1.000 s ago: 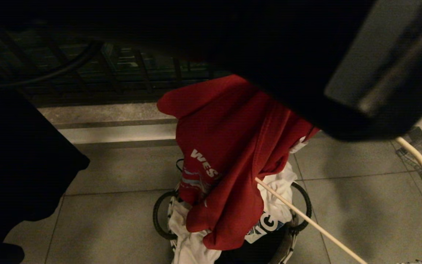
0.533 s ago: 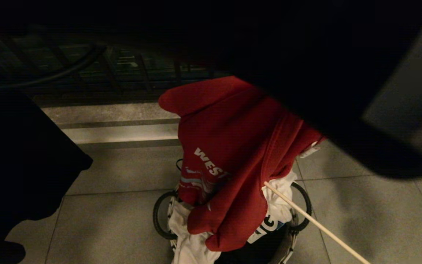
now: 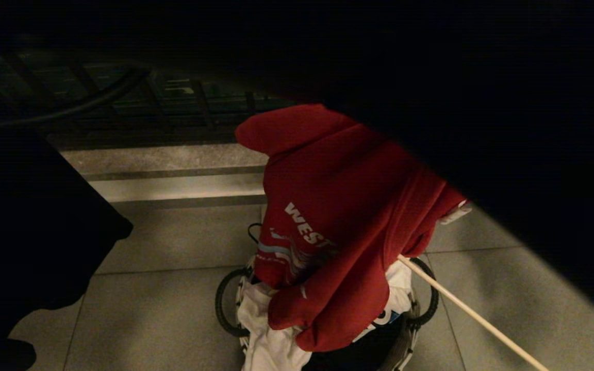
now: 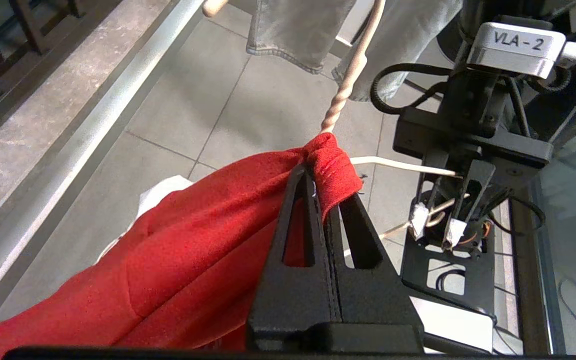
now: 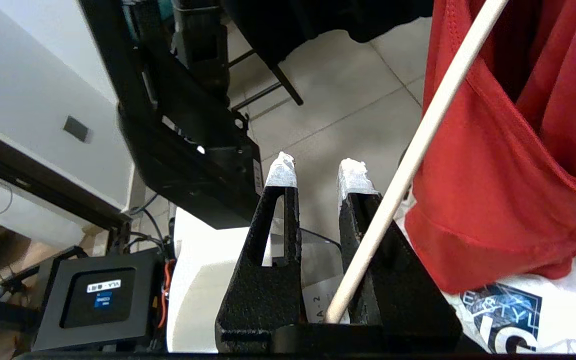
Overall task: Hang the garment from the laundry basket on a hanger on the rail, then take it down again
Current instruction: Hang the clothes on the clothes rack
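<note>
Garment (image 3: 338, 206) top hidden by dark arm, basket (image 3: 225, 309) rim partly covered

**Cloth, wire and matt black plastic**

The garment (image 4: 178, 255) is red knit cloth, matt, with a ribbed collar band and printed white lettering. The hanger (image 4: 340, 95) looks like smooth cream-coated wire, twisted at the neck. The left gripper (image 4: 325, 200) has matt black, finely grained fingers; the right gripper (image 5: 318, 172) has the same rough black finish, with tips wrapped in white tape. The floor tiles (image 3: 173, 237) are grey with a dull sheen. The white T-shirt (image 5: 528, 295) is soft printed cloth.
</note>
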### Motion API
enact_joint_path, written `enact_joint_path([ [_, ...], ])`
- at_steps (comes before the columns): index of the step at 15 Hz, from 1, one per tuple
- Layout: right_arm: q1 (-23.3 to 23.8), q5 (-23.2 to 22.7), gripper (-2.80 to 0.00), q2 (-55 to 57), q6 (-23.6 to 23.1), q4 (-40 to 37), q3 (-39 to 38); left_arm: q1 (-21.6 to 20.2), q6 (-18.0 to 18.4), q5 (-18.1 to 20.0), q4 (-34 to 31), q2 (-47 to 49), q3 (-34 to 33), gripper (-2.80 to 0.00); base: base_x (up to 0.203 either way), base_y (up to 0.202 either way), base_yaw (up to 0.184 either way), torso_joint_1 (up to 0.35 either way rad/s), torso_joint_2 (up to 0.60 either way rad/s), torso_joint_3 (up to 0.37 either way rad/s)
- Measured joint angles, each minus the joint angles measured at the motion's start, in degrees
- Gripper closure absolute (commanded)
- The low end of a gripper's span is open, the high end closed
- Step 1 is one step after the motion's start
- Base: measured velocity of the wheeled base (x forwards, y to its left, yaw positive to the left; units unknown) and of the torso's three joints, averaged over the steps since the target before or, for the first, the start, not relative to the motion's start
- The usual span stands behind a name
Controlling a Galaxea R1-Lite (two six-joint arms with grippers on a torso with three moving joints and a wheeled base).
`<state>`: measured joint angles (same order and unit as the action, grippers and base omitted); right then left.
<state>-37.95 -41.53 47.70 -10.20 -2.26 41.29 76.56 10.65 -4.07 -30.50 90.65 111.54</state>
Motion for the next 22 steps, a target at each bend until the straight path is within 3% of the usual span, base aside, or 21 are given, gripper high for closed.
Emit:
enact_joint_path([
  [8, 0.0, -2.4, 0.0, -0.2, 0.0, -0.2, -0.3, 1.1, 0.9, -0.3, 0.0, 0.0, -0.1, 0.0, 0.0, 0.0, 0.0, 0.0, 0.0, 0.0],
  [22, 0.0, -2.1, 0.0, 0.8, 0.4, 0.1, 0.0, 1.3, 0.9, -0.5, -0.2, -0.5, -0.2, 0.0, 0.0, 0.0, 0.0, 0.0, 0.0, 0.0],
])
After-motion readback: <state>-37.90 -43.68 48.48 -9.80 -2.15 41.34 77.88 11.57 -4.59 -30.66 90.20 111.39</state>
